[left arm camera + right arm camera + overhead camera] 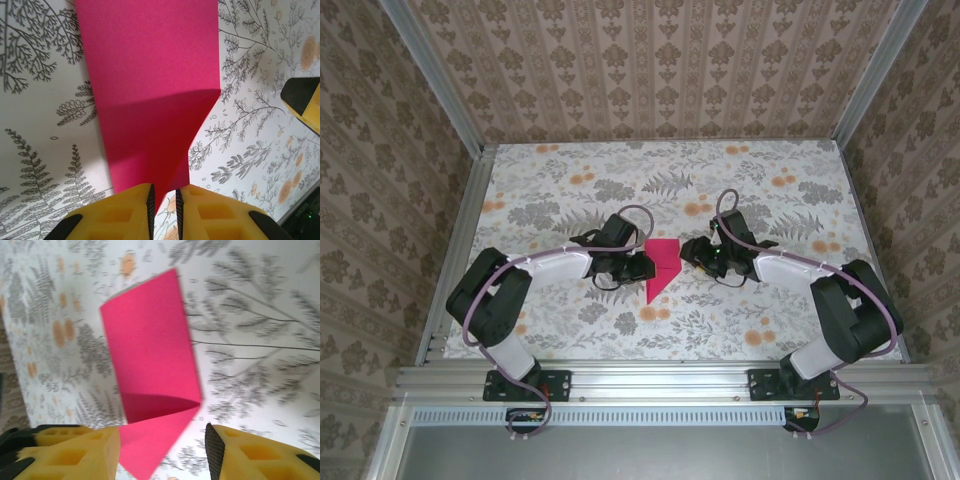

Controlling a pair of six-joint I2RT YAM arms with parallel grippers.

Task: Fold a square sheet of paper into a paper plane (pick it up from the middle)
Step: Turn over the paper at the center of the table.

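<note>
The pink paper is laid flat on the flowery table. It is partly folded. Its far end is straight and its near end comes to a point, so it is not a plane yet, and more folds are probably needed. It is likely kept flat so that its creases can be pressed down and do not spring up.

The left pincer is held low, right at the left edge of the paper. In its own camera, the left pincer is seen open by just a thin crack. The narrow end of the paper runs into that crack, and a bit of table can be seen through it beside the paper. The paper does not look squeezed, but it cannot be told if it is touched.

The right pincer is held just beside the right edge of the paper. In its own camera, the right pincer is seen open wide, with nothing held. The pointed end of the paper lies on the table under the gap between its fingers.

The left arm and the right arm are bent at the elbow, away from the paper, and the front parts are turned in toward it. The two pincers are pointed at each other across the paper, most likely so that an edge can be taken from either side for the next fold.
</note>
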